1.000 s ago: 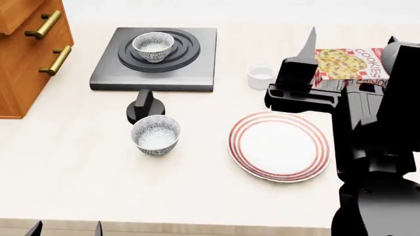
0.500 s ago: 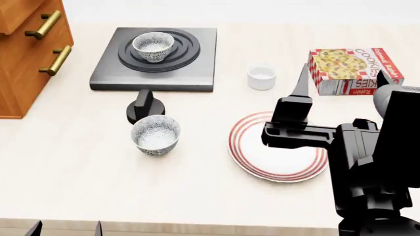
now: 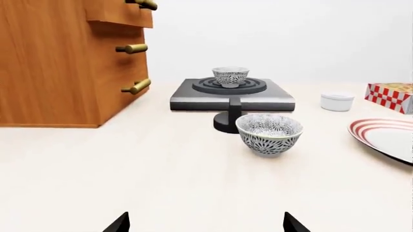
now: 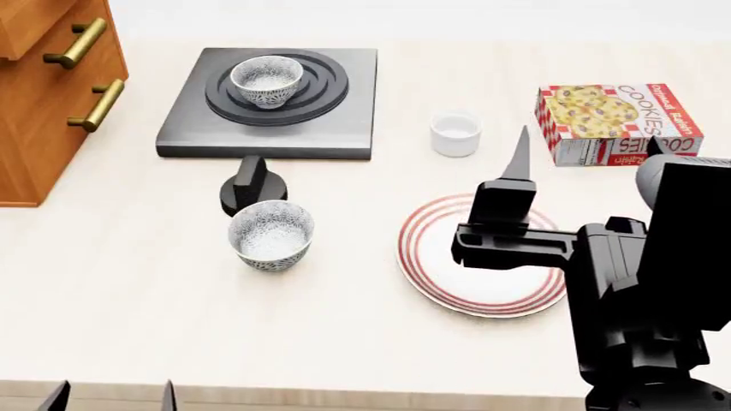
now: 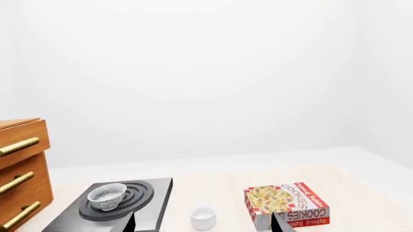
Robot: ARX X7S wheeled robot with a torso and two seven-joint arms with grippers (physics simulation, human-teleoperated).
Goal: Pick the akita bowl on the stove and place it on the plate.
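Akita bowl [image 4: 266, 81] sits untouched on the stove [image 4: 270, 103] burner rings, upper left of the head view; my right claw [image 4: 516, 167], fingers spread and empty, hangs over the plate [image 4: 425, 265] at lower right, well apart from it.

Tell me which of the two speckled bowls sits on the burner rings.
The akita bowl farther from the robot, centred on the stove. Its identical twin stands on the bare table, in front of the black knob and left of the plate.
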